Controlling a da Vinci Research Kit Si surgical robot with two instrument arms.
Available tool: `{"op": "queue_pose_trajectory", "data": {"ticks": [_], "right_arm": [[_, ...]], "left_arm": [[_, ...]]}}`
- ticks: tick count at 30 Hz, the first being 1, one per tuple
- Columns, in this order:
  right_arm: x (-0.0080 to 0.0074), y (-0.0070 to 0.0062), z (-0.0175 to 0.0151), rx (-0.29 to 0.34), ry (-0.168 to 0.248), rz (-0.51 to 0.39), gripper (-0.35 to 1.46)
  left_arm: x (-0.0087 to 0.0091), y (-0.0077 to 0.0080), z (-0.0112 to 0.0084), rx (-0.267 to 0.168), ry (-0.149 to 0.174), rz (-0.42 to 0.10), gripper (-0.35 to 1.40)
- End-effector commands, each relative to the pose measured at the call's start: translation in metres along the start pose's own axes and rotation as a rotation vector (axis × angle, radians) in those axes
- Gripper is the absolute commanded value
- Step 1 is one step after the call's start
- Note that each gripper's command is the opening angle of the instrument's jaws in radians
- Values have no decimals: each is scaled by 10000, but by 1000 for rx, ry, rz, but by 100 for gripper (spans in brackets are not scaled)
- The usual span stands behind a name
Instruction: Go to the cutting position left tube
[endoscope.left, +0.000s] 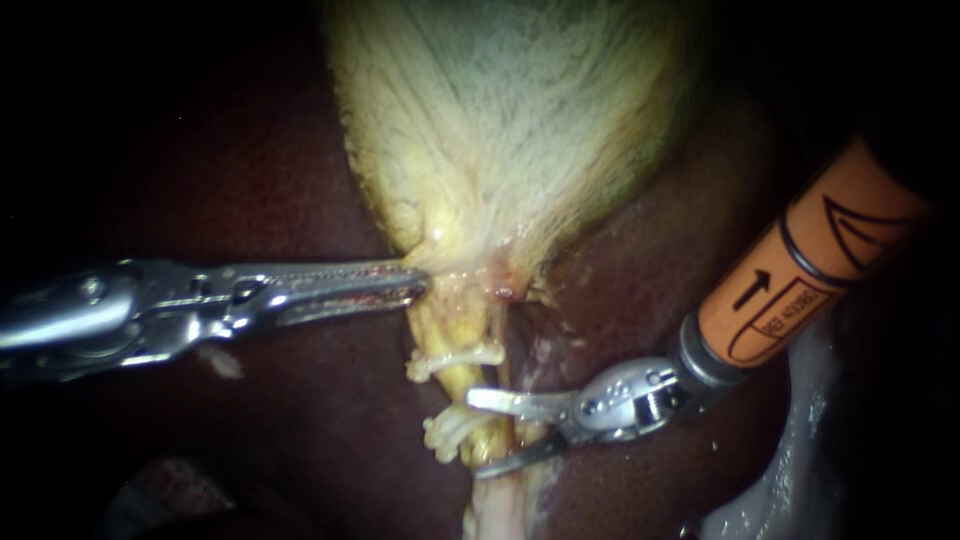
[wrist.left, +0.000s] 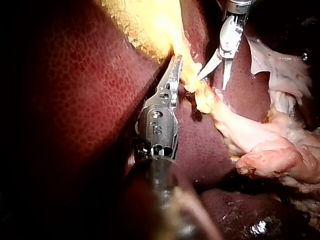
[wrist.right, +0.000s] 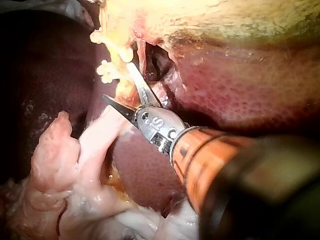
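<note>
Left instrument (endoscope.left: 418, 285): enters from the left of the endoscope view, shaft nearly level over the liver (endoscope.left: 300, 430). Pincer closed on the narrow lower end of the gallbladder (endoscope.left: 500, 120), tip buried in yellow tissue just above the tubes.

Right instrument (endoscope.left: 474, 435): enters from the right, orange sleeve behind a metal wrist. Pincer made of two thin blades, spread apart with a clear gap and gripping nothing. Upper blade lies across the left tube (endoscope.left: 460, 385); lower blade angles out beneath it, tip on the far side of the same tube.

Left tube: yellow, runs downward from the gallbladder's narrow end, alongside a paler tube to its right. Carries two white clips: upper clip (endoscope.left: 455, 362) above the upper blade, lower clip (endoscope.left: 447, 432) level with the gap between the blades, just beyond their tips.

Right wrist view: same spread blades, one touching yellow tissue beside the clips, the other over pale loose tissue.

Liver: dark red, around and beneath everything.
</note>
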Motion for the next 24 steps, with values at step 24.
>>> {"op": "queue_pose_trajectory", "data": {"ticks": [24], "right_arm": [[36,-11,63,124,130,93,133]], "left_arm": [[-2,-13,4,10,-1,8,-3]]}}
